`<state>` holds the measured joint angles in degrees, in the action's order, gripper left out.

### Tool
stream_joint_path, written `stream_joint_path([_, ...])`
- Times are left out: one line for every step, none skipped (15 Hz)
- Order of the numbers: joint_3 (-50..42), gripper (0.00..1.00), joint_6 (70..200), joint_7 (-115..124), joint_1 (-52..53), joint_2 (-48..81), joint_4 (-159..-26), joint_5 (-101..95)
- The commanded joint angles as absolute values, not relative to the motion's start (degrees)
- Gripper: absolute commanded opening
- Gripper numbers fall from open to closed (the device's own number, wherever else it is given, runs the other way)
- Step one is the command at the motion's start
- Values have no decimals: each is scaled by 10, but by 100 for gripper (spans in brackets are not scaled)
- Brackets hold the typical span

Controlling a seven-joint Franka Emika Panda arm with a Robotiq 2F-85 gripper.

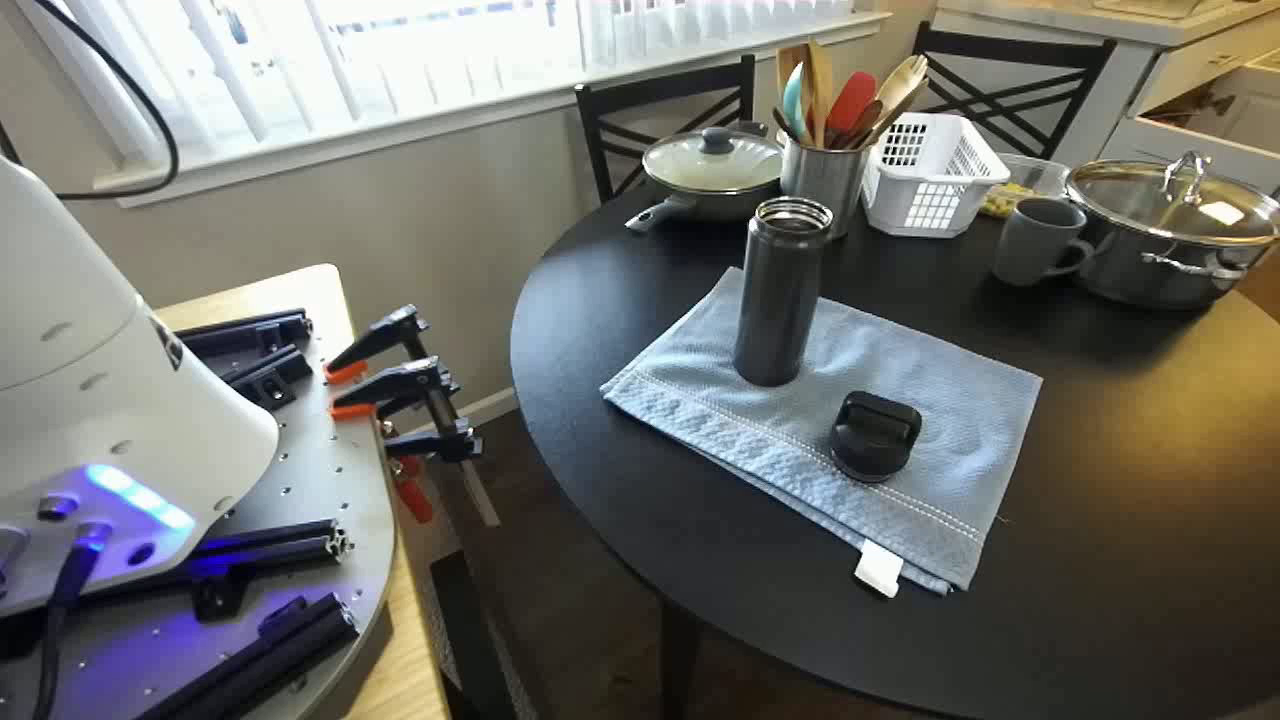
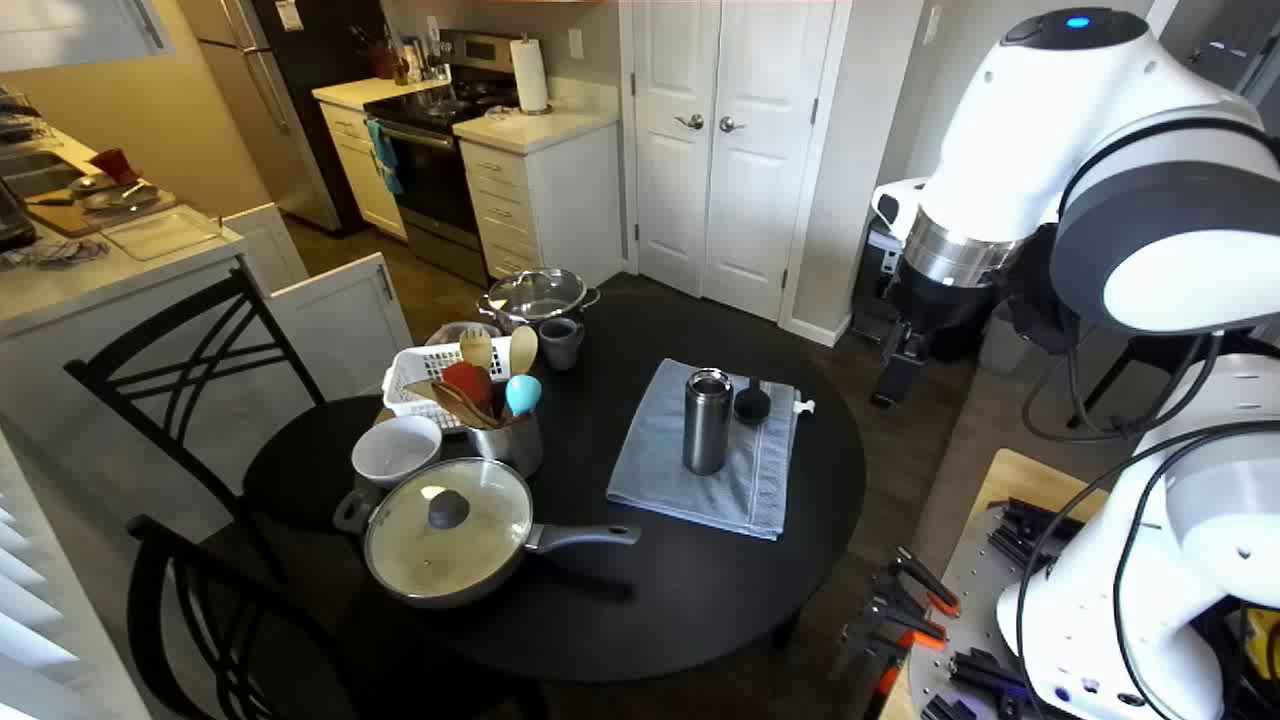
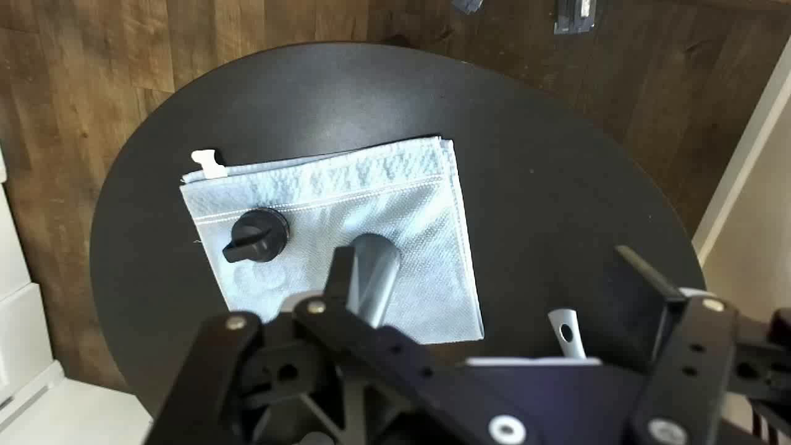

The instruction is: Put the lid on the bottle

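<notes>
The bottle, a tall dark grey flask with a metallic rim, stands upright and uncapped on a folded light blue towel in both exterior views [image 1: 780,300] [image 2: 707,425]. The lid, a small black cap with a raised handle, rests on the towel beside the bottle [image 1: 875,437] [image 2: 752,403]. In the wrist view the lid [image 3: 258,235] lies left of the bottle [image 3: 378,272], which is partly hidden behind the left finger. My gripper [image 3: 494,266] is wide open and empty. In an exterior view the gripper [image 2: 893,375] hangs in the air beyond the table's edge, apart from both things.
The towel [image 1: 950,400] lies near the edge of the round black table [image 1: 680,530]. A lidded pan [image 2: 450,540], a utensil holder [image 2: 515,440], a white basket [image 1: 925,190], a grey mug [image 1: 1035,245] and a steel pot [image 1: 1160,255] stand farther off.
</notes>
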<state>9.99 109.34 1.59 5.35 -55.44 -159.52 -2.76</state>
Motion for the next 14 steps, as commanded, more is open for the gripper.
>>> stream_joint_path([94,100,1092,21,61,-553,-1594,-33])
stream_joint_path([94,100,1092,21,61,-553,-1595,-33])
stream_joint_path([94,100,1092,21,61,-553,-1595,-33])
stream_joint_path([94,100,1092,21,61,-553,-1595,-33])
stream_joint_path([94,100,1092,21,61,-553,-1595,-33])
stream_joint_path([94,100,1092,21,61,-553,-1595,-33])
stream_joint_path([94,100,1092,21,61,-553,-1595,-33])
stream_joint_path([95,100,1113,56,29,-525,-1587,-39])
stream_joint_path([94,100,1116,77,15,-517,-1583,-39])
stream_joint_path([74,100,1136,82,-13,-496,-1581,-54])
stream_joint_path([64,100,1152,92,-33,-486,-1582,-63])
stream_joint_path([51,100,1174,99,-59,-467,-1582,-76])
stream_joint_path([42,100,1192,111,-81,-450,-1580,-83])
stream_joint_path([33,100,1212,122,-103,-432,-1580,-91])
